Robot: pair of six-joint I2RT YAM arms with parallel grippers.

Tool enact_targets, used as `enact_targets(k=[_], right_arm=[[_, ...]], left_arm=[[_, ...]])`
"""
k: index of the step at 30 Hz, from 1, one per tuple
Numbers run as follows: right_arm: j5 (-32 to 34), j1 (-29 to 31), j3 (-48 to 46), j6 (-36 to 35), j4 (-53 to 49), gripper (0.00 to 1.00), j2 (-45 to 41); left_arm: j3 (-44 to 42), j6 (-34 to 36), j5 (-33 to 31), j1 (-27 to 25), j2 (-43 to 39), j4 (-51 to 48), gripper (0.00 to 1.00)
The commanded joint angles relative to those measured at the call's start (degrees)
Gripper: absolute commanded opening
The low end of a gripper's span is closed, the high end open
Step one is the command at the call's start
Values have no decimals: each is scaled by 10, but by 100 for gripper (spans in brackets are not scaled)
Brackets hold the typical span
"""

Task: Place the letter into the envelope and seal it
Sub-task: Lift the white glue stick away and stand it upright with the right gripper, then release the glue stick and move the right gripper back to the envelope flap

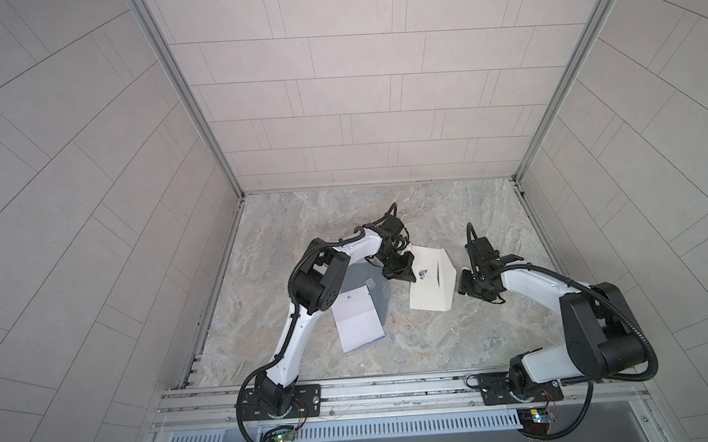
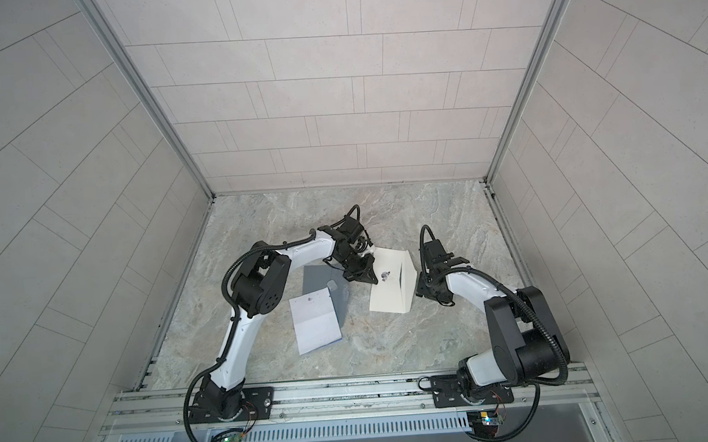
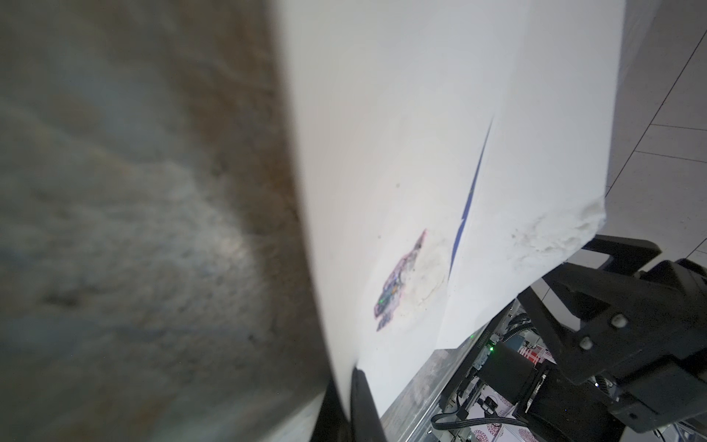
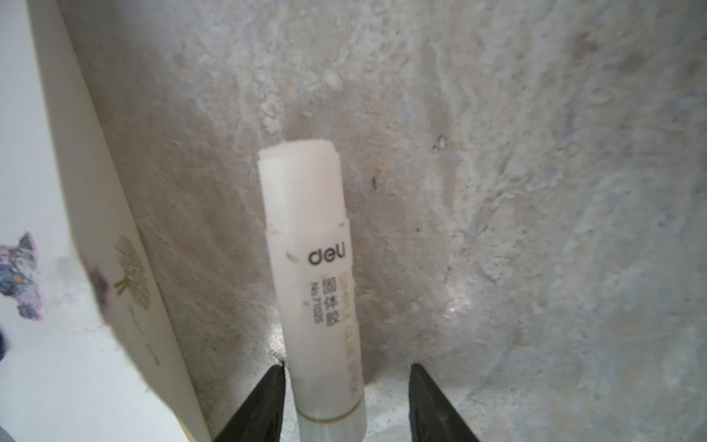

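Observation:
The white envelope (image 1: pixel 428 280) (image 2: pixel 389 286) lies mid-table with its flap (image 1: pixel 446 273) raised on the right side and a purple sticker (image 1: pixel 422 273) on it. My left gripper (image 1: pixel 409 274) (image 2: pixel 372 277) is shut on the envelope's left edge; in the left wrist view the left gripper (image 3: pixel 350 373) pinches the envelope (image 3: pixel 401 153). The letter (image 1: pixel 357 321) (image 2: pixel 314 322), a creased white sheet, lies on the table left of the envelope, beside the left arm. My right gripper (image 1: pixel 466 282) (image 4: pixel 346 367) is open around a white glue stick (image 4: pixel 310 268); one finger is beside it, the other stands apart.
The marble tabletop (image 1: pixel 454 333) is walled by tiled panels on three sides. A small pale object (image 1: pixel 371 282) sits on a grey-blue patch just beyond the letter. The arm bases are mounted on the metal rail (image 1: pixel 394 388) along the front edge.

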Motion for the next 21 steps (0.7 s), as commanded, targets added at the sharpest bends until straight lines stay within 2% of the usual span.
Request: enact_targets(k=[1, 5, 8, 13, 21], right_arm=[[3, 0, 33, -25, -45, 53, 2], [-13, -3, 81, -58, -68, 42, 17], [-35, -3, 117, -74, -78, 38, 44], [-41, -4, 168, -82, -85, 21, 90], [-82, -2, 194, -81, -69, 16, 125]], left_arm=[[-20, -2, -43, 3, 13, -36, 0], [-20, -2, -41, 3, 14, -36, 0], [-20, -2, -40, 4, 15, -36, 0], [-20, -2, -42, 4, 14, -37, 0], [-19, -2, -44, 4, 14, -36, 0]])
